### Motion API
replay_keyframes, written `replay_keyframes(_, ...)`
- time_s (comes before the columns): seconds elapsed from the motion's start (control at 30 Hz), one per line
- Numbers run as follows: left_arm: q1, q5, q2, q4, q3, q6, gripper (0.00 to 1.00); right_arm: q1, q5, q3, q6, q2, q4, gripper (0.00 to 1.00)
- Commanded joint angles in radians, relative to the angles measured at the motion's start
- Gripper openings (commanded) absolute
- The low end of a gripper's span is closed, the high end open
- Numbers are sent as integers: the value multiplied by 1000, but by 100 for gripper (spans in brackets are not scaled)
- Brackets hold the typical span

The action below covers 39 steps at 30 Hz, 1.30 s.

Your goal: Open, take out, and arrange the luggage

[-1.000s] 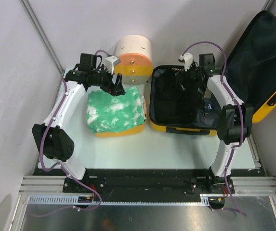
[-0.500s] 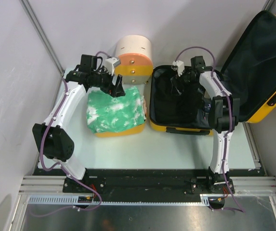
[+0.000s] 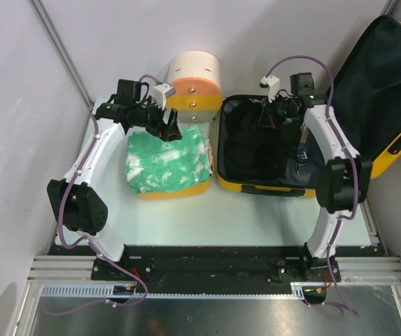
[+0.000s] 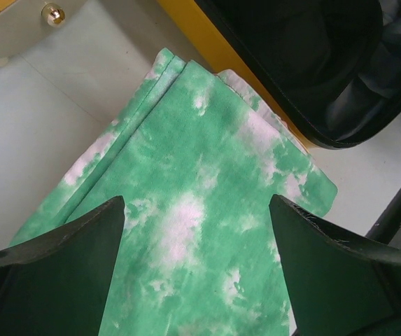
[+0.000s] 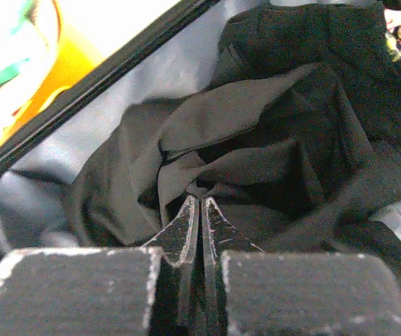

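The luggage point(image 3: 231, 183) lay open on the table point(image 3: 207, 217). Its base was flat and its lid stood tilted up and back from the right side, showing dark lining. Black cloth point(image 5: 270, 140) filled the base in loose folds.

The right gripper point(image 3: 264, 115) reached into the far part of the luggage's base. In the right wrist view its jaws were clenched, with only a thin slit between them. Its fingertips point(image 5: 186, 217) pinched a gathered fold of the black cloth, and creases ran out from that spot. The right arm point(image 3: 336, 150) curved over the right rim of the base.

Just beside the luggage's left wall sat a small yellow tub point(image 3: 186, 189). A folded green cloth point(image 3: 166, 159) with white blotches lay over its top. The left gripper point(image 3: 169, 129) hung above the far edge of that cloth. Its jaws were spread wide and held nothing. In the left wrist view both fingers point(image 4: 67, 259) framed the cloth from above, apart from it.

A cream-and-orange cylinder point(image 3: 195, 84) stood beyond the tub, near the luggage's far left corner.
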State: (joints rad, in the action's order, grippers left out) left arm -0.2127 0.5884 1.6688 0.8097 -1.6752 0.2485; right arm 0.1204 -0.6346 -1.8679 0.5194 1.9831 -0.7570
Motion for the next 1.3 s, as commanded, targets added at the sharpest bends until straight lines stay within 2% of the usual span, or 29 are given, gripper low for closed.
replay_keyframes(0.0, 4, 34, -35, -15, 2, 34, 88, 7, 12, 123, -53, -158, -7, 0)
replay_keyframes(0.17, 4, 34, -40, -15, 5, 35, 88, 13, 7, 381, -84, -242, -10, 0)
replay_keyframes(0.33, 4, 31, -46, -15, 14, 38, 88, 2, 47, 460, -58, -236, -25, 0)
replay_keyframes(0.37, 4, 28, -47, -15, 19, 38, 88, -2, 61, 451, -53, -230, -28, 9)
replay_keyframes(0.4, 4, 28, -52, -15, 20, 38, 88, -7, 55, 416, -52, -219, -30, 27)
replay_keyframes(0.5, 4, 21, -57, -14, 26, 41, 88, -42, -5, 325, -74, -179, -39, 51)
replay_keyframes(0.63, -22, 15, -70, -15, 20, 51, 89, -85, -60, 120, -156, -119, -59, 64)
replay_keyframes(0.67, -39, -7, -70, -15, 12, 52, 89, -91, -62, 107, -201, -116, -47, 69)
replay_keyframes(0.77, -96, -52, -41, -17, -17, 40, 90, -71, -45, 113, -272, -130, 27, 77)
replay_keyframes(0.93, -151, -36, 58, -20, -102, -64, 94, -1, 7, 148, -315, -133, 56, 77)
replay_keyframes(0.97, -162, -41, 92, -20, -135, -83, 99, 13, 28, 176, -324, -136, 61, 77)
replay_keyframes(1.13, -234, -68, 186, -43, -219, -201, 100, 105, 153, 271, -311, -138, 102, 78)
replay_keyframes(1.23, -272, -117, 227, -64, -256, -242, 100, 122, 260, 312, -294, -107, 110, 74)
replay_keyframes(1.27, -280, -151, 233, -72, -259, -242, 100, 117, 274, 309, -295, -95, 104, 62)
